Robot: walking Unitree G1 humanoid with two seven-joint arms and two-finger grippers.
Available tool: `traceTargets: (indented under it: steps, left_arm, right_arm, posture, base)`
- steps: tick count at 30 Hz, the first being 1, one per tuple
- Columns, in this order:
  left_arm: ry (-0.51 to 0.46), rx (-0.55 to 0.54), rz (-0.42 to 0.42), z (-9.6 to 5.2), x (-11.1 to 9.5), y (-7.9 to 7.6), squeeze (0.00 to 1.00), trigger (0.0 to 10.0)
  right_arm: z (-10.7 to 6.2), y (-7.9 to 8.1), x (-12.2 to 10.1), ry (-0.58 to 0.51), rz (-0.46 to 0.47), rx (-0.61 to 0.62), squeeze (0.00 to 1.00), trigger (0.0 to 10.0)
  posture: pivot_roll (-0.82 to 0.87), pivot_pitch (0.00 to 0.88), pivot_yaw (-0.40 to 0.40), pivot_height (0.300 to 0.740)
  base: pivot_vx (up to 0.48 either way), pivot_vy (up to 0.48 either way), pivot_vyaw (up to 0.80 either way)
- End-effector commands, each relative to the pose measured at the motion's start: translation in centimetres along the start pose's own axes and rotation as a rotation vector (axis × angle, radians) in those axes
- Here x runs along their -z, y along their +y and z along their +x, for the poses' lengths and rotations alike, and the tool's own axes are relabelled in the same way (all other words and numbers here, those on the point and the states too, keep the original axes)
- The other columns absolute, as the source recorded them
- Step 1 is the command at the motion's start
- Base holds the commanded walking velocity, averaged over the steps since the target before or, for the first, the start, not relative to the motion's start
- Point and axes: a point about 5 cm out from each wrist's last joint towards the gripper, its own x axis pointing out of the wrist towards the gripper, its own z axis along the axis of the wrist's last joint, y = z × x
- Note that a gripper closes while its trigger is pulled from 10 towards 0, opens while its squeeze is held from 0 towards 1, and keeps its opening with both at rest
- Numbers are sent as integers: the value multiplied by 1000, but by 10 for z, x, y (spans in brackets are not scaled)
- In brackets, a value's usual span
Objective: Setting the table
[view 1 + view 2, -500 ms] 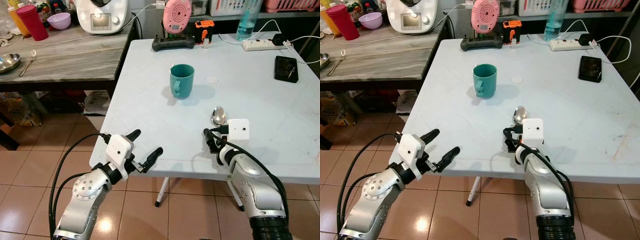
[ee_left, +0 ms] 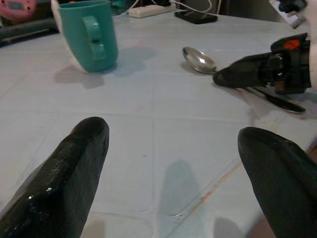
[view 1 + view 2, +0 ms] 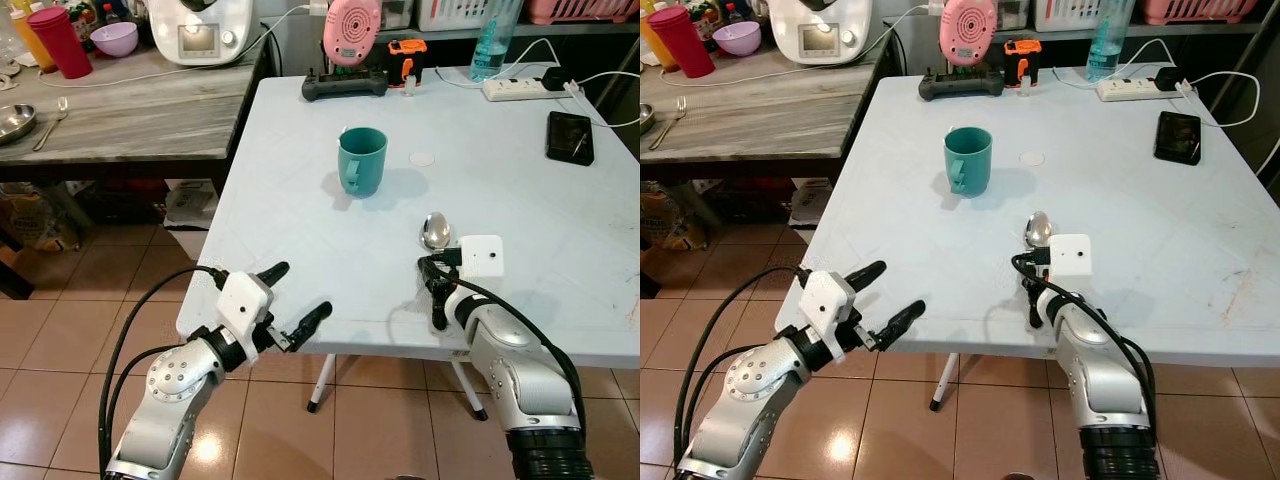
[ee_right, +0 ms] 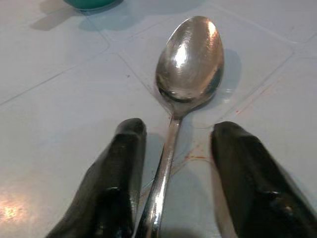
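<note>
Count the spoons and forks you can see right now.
2: a spoon on the white table between the right gripper's open fingers, and one utensil on the wooden counter, type unclear.

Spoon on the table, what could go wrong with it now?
The spoon lies flat on the white table, its handle between the right gripper's open fingers. Thin and flat, it might slip out when they close. The handle also lies near the table's front edge, so a nudge might push it off. The left gripper hovers open just inside that edge.

Bright, even light; the teal mug (image 3: 361, 161) casts a soft shadow, glare marks the spoon (image 4: 189, 57), wrist-view fingers blur.
</note>
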Motion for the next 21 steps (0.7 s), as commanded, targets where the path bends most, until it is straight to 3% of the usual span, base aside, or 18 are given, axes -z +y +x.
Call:
traceTargets:
  steps: [1,21]
  left_arm:
    - [7,18,19,-2,-1,1,0,10000]
    - [37,75,40,-3,4,-2,0,10000]
  right_arm:
    - [-1,1,30,153,33,-4,0,0]
    - [0,-6,38,208,4,18,0,0]
  posture:
    - [-205,138,100,740]
    - [-203,131,99,740]
  base:
    - [0,0,0]
    - [0,0,0]
